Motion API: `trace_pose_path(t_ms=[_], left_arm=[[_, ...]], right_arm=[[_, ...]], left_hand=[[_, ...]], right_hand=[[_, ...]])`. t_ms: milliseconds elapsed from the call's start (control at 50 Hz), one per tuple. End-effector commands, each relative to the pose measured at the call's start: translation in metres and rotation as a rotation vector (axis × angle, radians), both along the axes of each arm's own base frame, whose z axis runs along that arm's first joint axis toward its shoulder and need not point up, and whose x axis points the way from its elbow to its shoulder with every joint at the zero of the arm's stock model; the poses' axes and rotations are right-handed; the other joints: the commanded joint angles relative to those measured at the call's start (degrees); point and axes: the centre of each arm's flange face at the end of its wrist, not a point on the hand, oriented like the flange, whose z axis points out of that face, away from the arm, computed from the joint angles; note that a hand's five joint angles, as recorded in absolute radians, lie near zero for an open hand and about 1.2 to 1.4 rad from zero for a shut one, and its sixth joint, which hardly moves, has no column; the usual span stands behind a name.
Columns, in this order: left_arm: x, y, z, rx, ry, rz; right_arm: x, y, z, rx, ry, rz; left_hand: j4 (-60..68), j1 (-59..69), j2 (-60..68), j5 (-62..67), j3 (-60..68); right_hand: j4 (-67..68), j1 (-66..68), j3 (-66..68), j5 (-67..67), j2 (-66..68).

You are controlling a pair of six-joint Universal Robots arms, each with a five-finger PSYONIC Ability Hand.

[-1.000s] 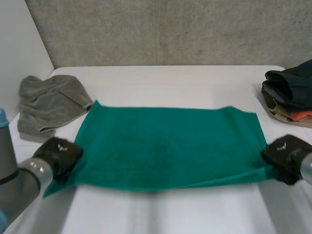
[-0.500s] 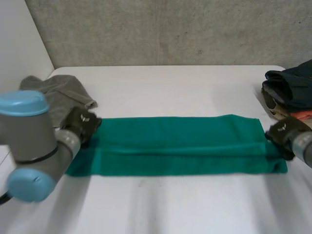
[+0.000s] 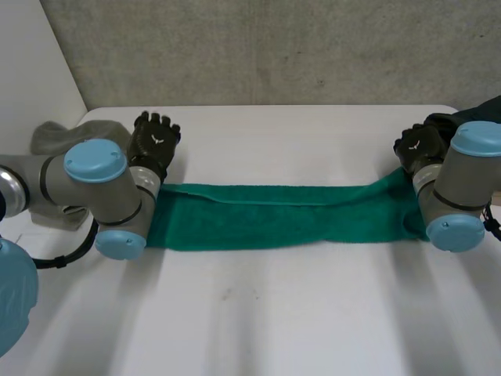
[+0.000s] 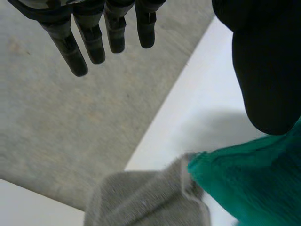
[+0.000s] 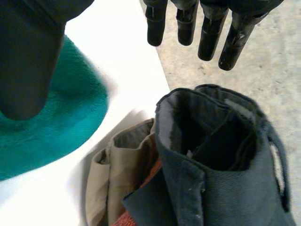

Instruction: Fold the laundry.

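A green towel [image 3: 282, 215] lies on the white table [image 3: 258, 313] as a long narrow strip, folded lengthwise. My left hand [image 3: 154, 141] hovers just beyond the strip's left end, open, with straight fingers [image 4: 94, 42] and the thumb [image 4: 263, 70] spread apart and holding nothing. The towel's left end [image 4: 254, 183] lies below that thumb. My right hand [image 3: 419, 145] is above the strip's right end, also open. Its fingers [image 5: 207, 33] are straight and its thumb [image 5: 28, 61] hangs over the towel's rounded end [image 5: 56, 122].
A crumpled grey towel [image 3: 47, 141] lies at the table's left edge, touching the green strip's end [image 4: 150, 197]. A pile of dark, tan and orange clothes [image 5: 216, 160] sits at the right edge, close to my right hand. The concrete wall [image 3: 274, 47] stands behind.
Both hands carried the towel's near edge over to the far side, folding it into a narrow strip. They have now let go and stand open beyond its ends.
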Motion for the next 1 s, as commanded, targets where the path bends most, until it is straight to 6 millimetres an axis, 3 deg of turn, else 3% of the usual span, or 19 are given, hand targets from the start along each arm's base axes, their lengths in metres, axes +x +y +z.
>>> trace_pose_path(t_ms=[20, 120, 200, 260, 420, 520, 680, 780, 860, 1000], left_arm=[[0.001, 0.025, 0.016, -0.002, 0.008, -0.025], [0.003, 0.037, 0.005, 0.046, -0.013, -0.061], [0.001, 0.034, -0.001, 0.052, -0.020, -0.098], [-0.002, 0.024, -0.009, 0.045, -0.020, -0.112], [-0.005, -0.022, -0.030, -0.009, 0.002, -0.117], [-0.011, -0.046, -0.032, -0.071, 0.022, -0.155], [0.003, -0.088, -0.018, -0.195, 0.061, -0.076], [0.006, -0.087, -0.012, -0.178, 0.120, -0.059], [0.010, -0.073, 0.005, -0.134, 0.176, -0.060], [0.016, -0.028, 0.031, -0.070, 0.205, -0.073]], right_arm=[[-0.001, 0.014, 0.018, 0.010, -0.116, -0.005], [0.003, 0.022, 0.022, 0.061, -0.182, 0.071], [0.003, 0.015, 0.026, 0.081, -0.265, 0.128], [0.005, 0.007, 0.012, 0.124, -0.309, 0.152], [0.012, -0.026, -0.014, 0.105, -0.352, 0.166], [0.015, -0.047, -0.024, 0.061, -0.389, 0.168], [0.017, -0.077, -0.006, -0.147, -0.514, 0.190], [0.015, -0.081, 0.003, -0.208, -0.560, 0.179], [0.014, -0.071, 0.011, -0.182, -0.561, 0.177], [0.005, -0.023, 0.046, -0.045, -0.544, 0.143]], left_hand=[[-3.0, -2.0, -3.1, -3.4, -3.5], [-3.0, -2.0, -3.1, -3.4, -3.5], [-3.0, -2.0, -3.1, -3.4, -3.5], [-2.9, -1.9, -2.9, -3.2, -3.3], [-0.5, 0.5, -0.6, -0.9, -1.0], [2.3, 3.3, 2.3, 2.0, 1.9], [6.6, 7.6, 6.5, 6.2, 6.1], [7.1, 8.1, 7.0, 6.7, 6.6], [6.7, 7.7, 6.7, 6.3, 6.2], [5.5, 6.6, 5.5, 5.2, 5.1]], right_hand=[[-3.7, -1.6, -2.8, -4.3, -3.0], [-3.7, -1.6, -2.8, -4.3, -3.0], [-3.7, -1.6, -2.8, -4.3, -3.0], [-3.7, -1.6, -2.8, -4.3, -3.0], [-3.7, -1.6, -2.8, -4.3, -3.0], [-3.7, -1.6, -2.8, -4.3, -3.0], [-3.7, -1.6, -2.8, -4.3, -3.0], [-3.7, -1.6, -2.8, -4.3, -3.0], [-3.7, -1.6, -2.8, -4.3, -3.0], [-3.7, -1.6, -2.8, -4.3, -3.0]])
